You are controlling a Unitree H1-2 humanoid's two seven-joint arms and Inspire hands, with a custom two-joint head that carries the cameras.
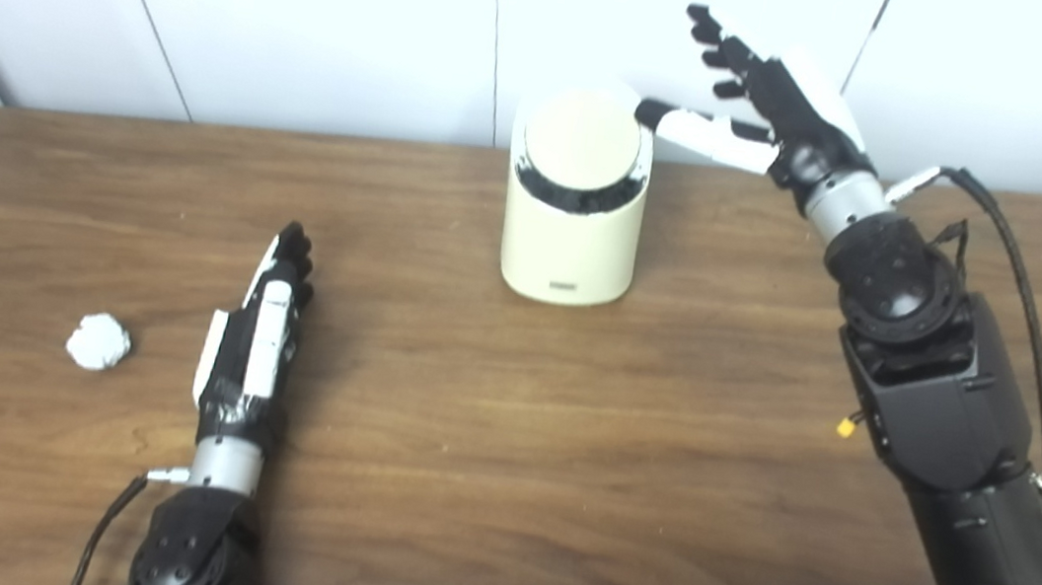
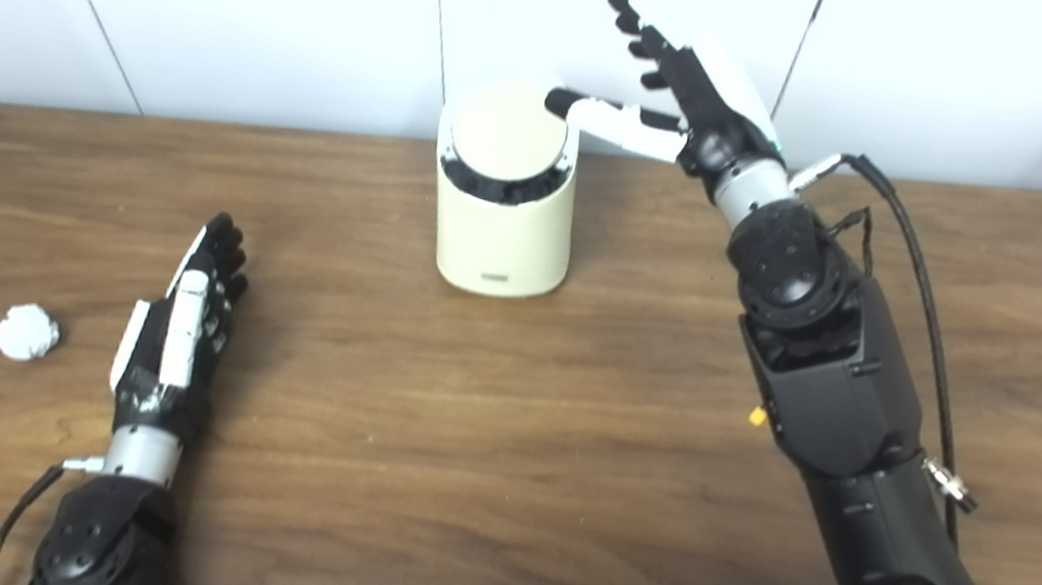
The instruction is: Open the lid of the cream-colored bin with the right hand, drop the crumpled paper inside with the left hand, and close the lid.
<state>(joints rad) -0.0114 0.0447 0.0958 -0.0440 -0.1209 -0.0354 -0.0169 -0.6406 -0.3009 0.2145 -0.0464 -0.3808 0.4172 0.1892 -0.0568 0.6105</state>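
Flanking bin: paper, right hand.

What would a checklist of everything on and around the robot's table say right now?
Surface: brown wooden table, bare around the things.
Job's things: cream-colored bin stands upright at the back middle; its round lid is tilted, showing a dark gap at the front. Crumpled paper lies on the table near the left edge, apart from the left hand.
Clutter: nothing seen.
Hands: left hand rests flat on the table, holding nothing. Right hand is raised beside the bin, fingers spread, thumb reaching to the lid's rim.
Cables: a black cable runs along the right arm; another leaves the left wrist.
Surroundings: white wall panels behind the table.
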